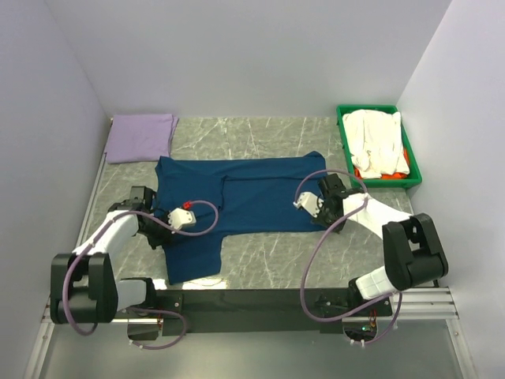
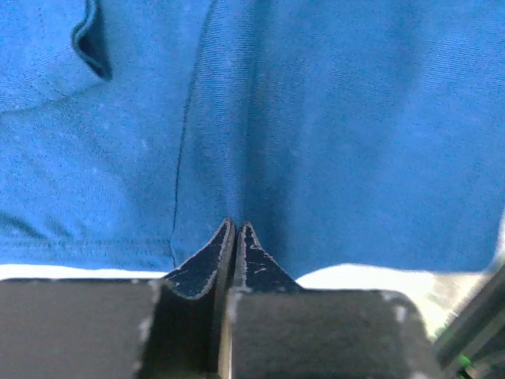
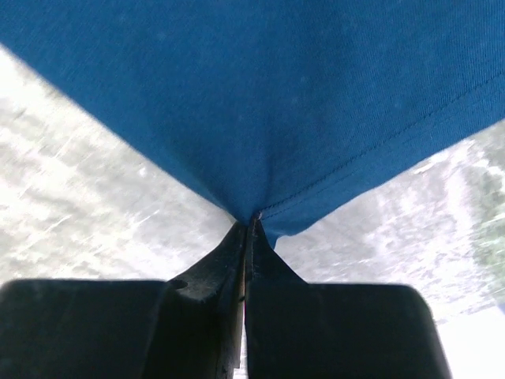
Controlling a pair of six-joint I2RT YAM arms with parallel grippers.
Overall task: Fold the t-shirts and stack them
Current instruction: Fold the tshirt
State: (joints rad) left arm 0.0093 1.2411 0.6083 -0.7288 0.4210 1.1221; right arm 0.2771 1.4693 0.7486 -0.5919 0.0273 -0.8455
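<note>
- Nearest, at 6 o'clock: black mounting rail with both arm bases bolted to it.
- At 10 o'clock on the grey marbled tabletop: pale lavender t-shirt, folded flat in the far left corner, apart from the rest.
- At 8 o'clock: left gripper, fingers pressed together with no gap, tips set on the left edge of the navy blue t-shirt, cloth creased toward them.
- At centre: navy blue t-shirt spread flat, wide across the middle, one flap reaching down toward 7 o'clock, upper left corner just beside the lavender one.
- At 3 o'clock: right gripper, closed tight, pinching the stitched right edge of the navy blue t-shirt, cloth gathered to a point between the tips.
- At 2 o'clock: green bin, white t-shirt crumpled inside, orange-red t-shirt peeking out beneath it.
</note>
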